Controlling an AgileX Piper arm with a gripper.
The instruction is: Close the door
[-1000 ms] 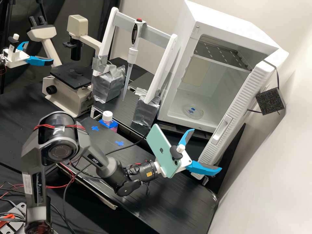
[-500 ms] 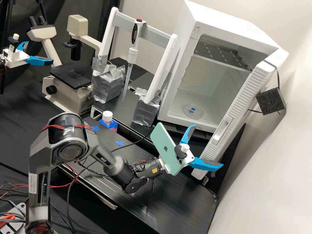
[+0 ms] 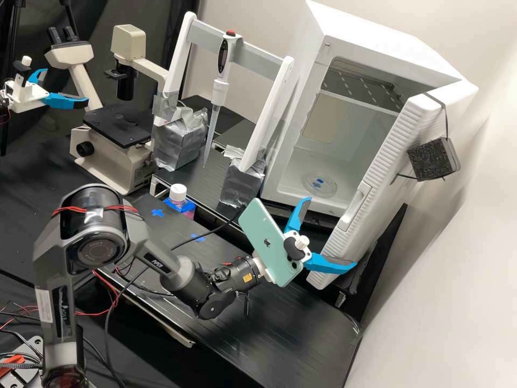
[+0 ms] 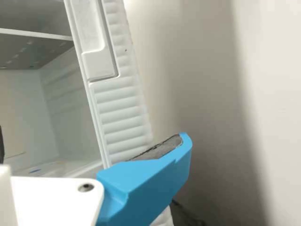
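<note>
Door [image 3: 396, 148] of the white cabinet [image 3: 388, 51] had just been swung partway toward the opening, and the foam block [image 3: 432, 159] strapped to it had been carried along. The end effector [image 3: 330, 233] had been drawn the same way, its blue fingers [image 3: 299, 213] spread wide, with nothing clamped between them; one was set at the door's lower part, apparently against its outer side. By this, closing was judged to be under way but well short of done, since the round dish [image 3: 319, 185] inside was left exposed. Steady pushing toward the cabinet was called for; a fingertip could be slipped off the door or be pinched as the gap was narrowed.
</note>
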